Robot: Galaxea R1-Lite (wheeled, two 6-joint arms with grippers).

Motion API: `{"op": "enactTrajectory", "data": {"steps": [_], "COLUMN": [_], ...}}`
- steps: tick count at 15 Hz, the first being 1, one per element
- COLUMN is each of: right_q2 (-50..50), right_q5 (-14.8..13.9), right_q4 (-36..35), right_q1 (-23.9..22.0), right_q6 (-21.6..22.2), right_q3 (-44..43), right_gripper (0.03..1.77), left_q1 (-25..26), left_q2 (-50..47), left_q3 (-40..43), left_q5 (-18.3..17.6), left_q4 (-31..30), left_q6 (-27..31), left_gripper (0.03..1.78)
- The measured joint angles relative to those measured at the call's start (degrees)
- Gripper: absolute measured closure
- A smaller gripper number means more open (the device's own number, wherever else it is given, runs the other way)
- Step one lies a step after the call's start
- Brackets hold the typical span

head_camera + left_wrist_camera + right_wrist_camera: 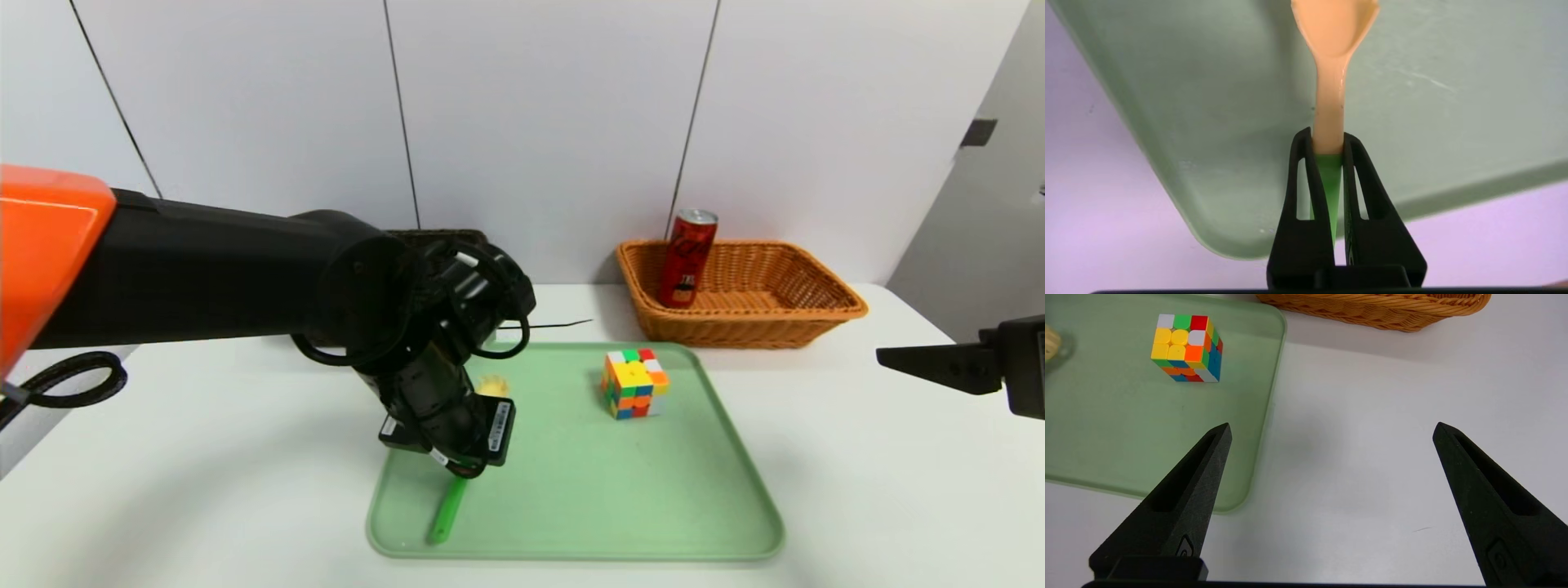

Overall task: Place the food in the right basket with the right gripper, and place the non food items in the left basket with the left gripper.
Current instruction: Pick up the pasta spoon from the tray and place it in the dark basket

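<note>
A white counter (857, 457) against pale wall panels (539, 122) carries a green tray (588, 490). Over the tray's near left corner the left gripper (1328, 143), jaws clamped on the spoon (1331, 81); puzzle cube (634, 383) on the tray; red can (687, 258) in the orange-tan basket (784, 318). The right gripper (1331, 433) hangs aside, jaws apart.

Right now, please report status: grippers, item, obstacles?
Left gripper shut on spoon over green tray. Right gripper open, parked beside tray. Can in orange basket; cube on tray.
</note>
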Motion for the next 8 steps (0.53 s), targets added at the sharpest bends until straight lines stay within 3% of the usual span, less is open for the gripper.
{"op": "enactTrajectory", "data": {"steps": [3,6,8], "right_q2": [-0.7,-1.3,-1.6], "right_q5": [0.0,-0.1,-0.1], "right_q4": [0.0,0.2,1.2], "right_q1": [0.0,0.0,0.0], "right_q6": [0.0,0.0,0.0], "right_q3": [1.1,1.5,1.5], "right_gripper": [0.1,0.1,0.1], "left_q1": [-1.2,-2.1,-2.4], "left_q2": [-2.1,-5.2,-7.5], "left_q3": [-1.1,-3.8,-7.3], "left_q5": [-1.1,-6.9,-7.5], "left_q4": [-0.2,0.5,1.4], "left_q6": [0.3,1.3,4.2], "left_gripper": [1.67,1.67,1.67]}}
